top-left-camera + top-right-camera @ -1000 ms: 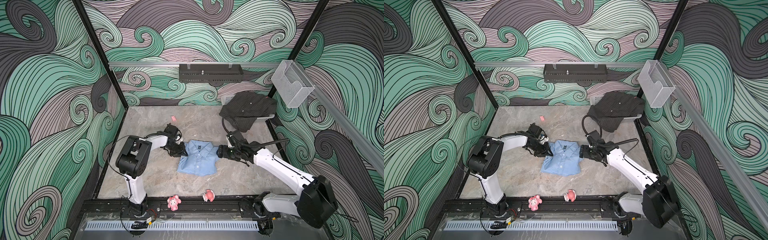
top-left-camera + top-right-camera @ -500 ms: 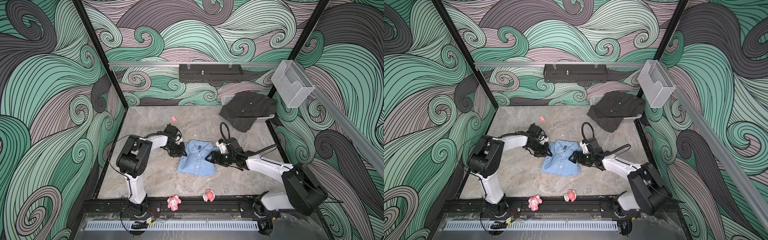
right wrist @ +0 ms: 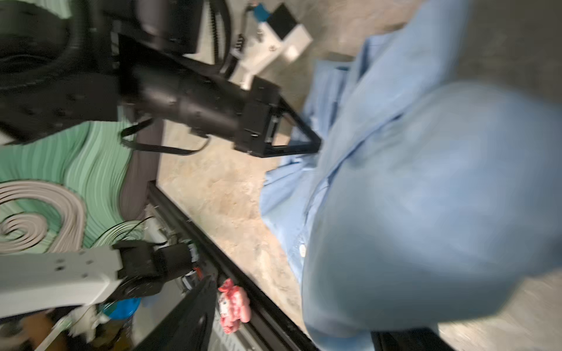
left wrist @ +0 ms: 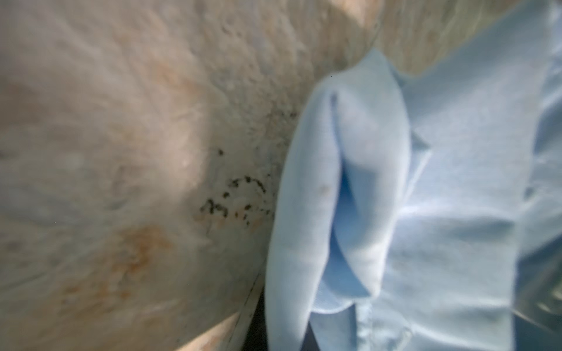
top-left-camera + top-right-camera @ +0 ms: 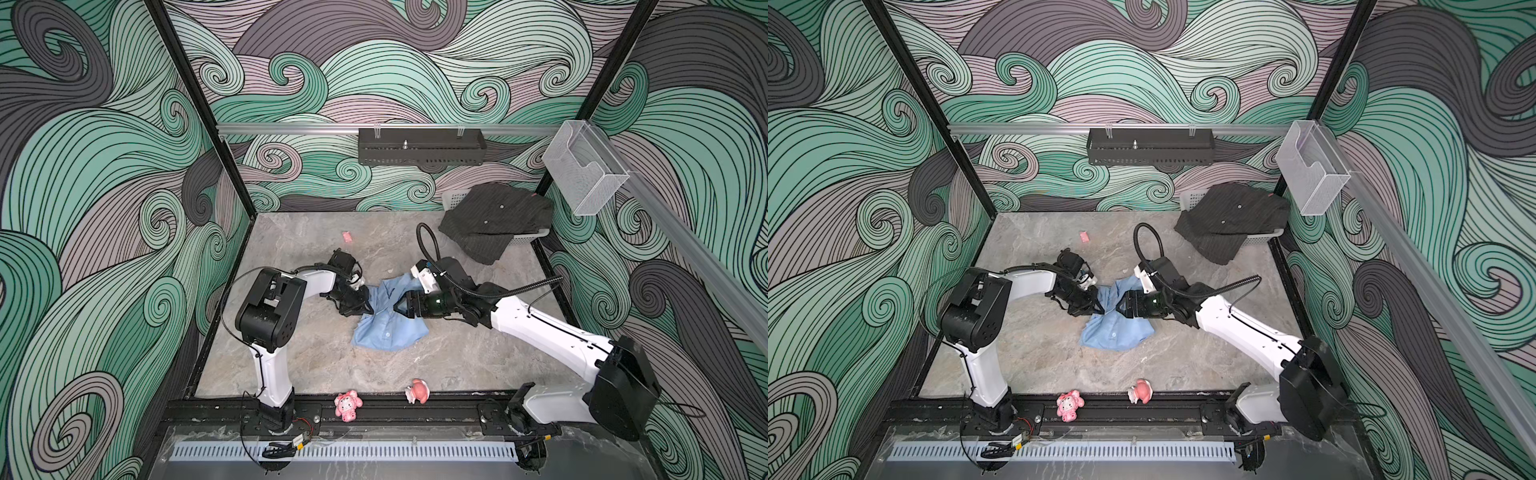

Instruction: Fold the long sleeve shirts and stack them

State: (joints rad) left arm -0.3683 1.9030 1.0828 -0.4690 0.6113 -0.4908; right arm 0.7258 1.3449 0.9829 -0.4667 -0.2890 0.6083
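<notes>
The light blue shirt [image 5: 388,332] lies crumpled mid-table, pinched into a ridge between both grippers in both top views. My left gripper [image 5: 371,311] is shut on the shirt's left edge; in the left wrist view a fold of the blue cloth [image 4: 334,197] runs down into the jaws. My right gripper [image 5: 395,306] presses into the shirt from the right, facing the left one closely. Its jaws are spread apart over the blue cloth. The dark pinstriped shirt [image 5: 496,220] lies heaped over a white basket [image 5: 536,236] at the back right.
Two pink toys [image 5: 348,405] [image 5: 417,390] sit on the front rail. A small pink piece [image 5: 347,237] lies near the back of the table. A black rack [image 5: 419,147] hangs on the back wall and a clear holder [image 5: 582,174] on the right wall.
The left gripper has closed on the blue shirt's edge. The right gripper has pushed leftward into the shirt, and the flat cloth has bunched up between the two.
</notes>
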